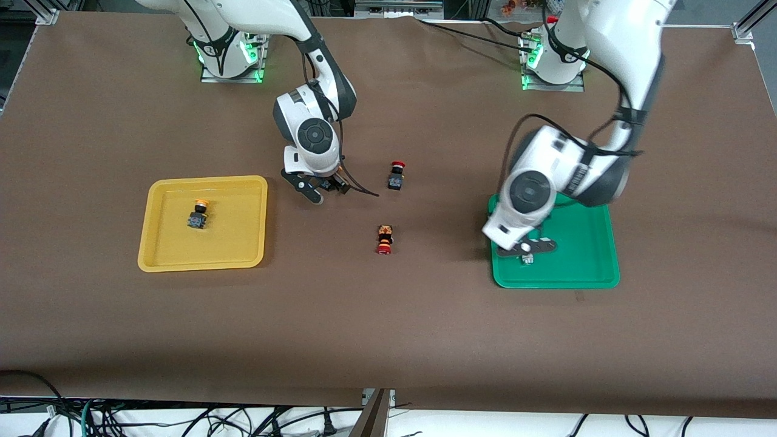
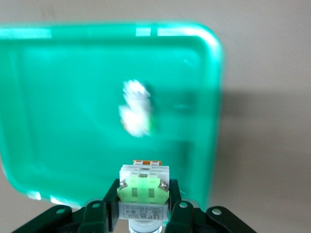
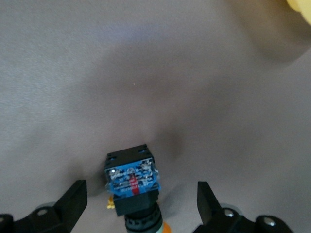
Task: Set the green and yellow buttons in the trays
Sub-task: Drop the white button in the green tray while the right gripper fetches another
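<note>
My left gripper (image 1: 529,247) hangs over the green tray (image 1: 583,255), shut on a whitish button with a pale green body part (image 2: 143,191). A second whitish-green button (image 2: 136,114) lies in that tray (image 2: 58,97), blurred in the left wrist view and hidden in the front view. My right gripper (image 1: 322,188) is low on the table beside the yellow tray (image 1: 164,255). It is open, its fingers (image 3: 73,201) on either side of a black-bodied button with an orange-yellow cap (image 3: 132,187), not touching it. Another orange-yellow-capped button (image 1: 198,213) lies in the yellow tray.
A dark grey switch and an orange-and-black one, both with red caps, lie on their sides on the brown table between the trays, the orange-and-black one nearer to the front camera. Cables trail from both arms.
</note>
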You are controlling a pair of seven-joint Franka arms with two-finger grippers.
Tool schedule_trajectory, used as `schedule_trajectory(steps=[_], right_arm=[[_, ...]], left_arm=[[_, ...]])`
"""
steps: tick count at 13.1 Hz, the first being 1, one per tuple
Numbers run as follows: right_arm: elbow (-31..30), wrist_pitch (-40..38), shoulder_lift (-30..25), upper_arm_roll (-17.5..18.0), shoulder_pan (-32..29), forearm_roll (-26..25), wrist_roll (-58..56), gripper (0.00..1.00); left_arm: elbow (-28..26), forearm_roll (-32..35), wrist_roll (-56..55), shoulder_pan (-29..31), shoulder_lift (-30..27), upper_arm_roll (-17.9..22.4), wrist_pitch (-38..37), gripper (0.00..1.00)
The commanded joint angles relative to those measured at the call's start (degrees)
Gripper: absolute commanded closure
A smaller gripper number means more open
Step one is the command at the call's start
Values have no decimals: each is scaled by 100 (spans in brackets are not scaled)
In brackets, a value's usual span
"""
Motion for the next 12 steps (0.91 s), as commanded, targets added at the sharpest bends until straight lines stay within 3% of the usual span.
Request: schedule_trajectory(steps=[1, 2, 3, 4, 6, 9, 12], right_arm=[[-87, 72, -108, -69, 173, 93, 232, 80], [-61, 72, -82, -70, 183, 75, 276, 100], [0, 72, -12, -87, 165, 75, 294, 100], [62, 72, 23, -113, 130, 75, 329, 100], [246, -33, -11, -358, -10, -21, 59, 100], [1254, -1646, -12, -1271, -255, 13, -1442, 100], [1381, -1827, -3, -1353, -1054, 22, -2672, 100]], left_arm=[[-132, 201, 1042, 429, 313, -95, 565, 100], [-168, 210, 1070, 482, 348, -95, 600, 100], [-177, 210, 1071, 491, 340, -95, 566, 26], [-160, 201, 1071, 500, 296, -104, 540, 0], [-72, 201, 1053, 491, 173, -130, 330, 0], [43, -36, 1044, 491, -309, -165, 276, 0], [43, -150, 1053, 518, -1248, -157, 23, 0]])
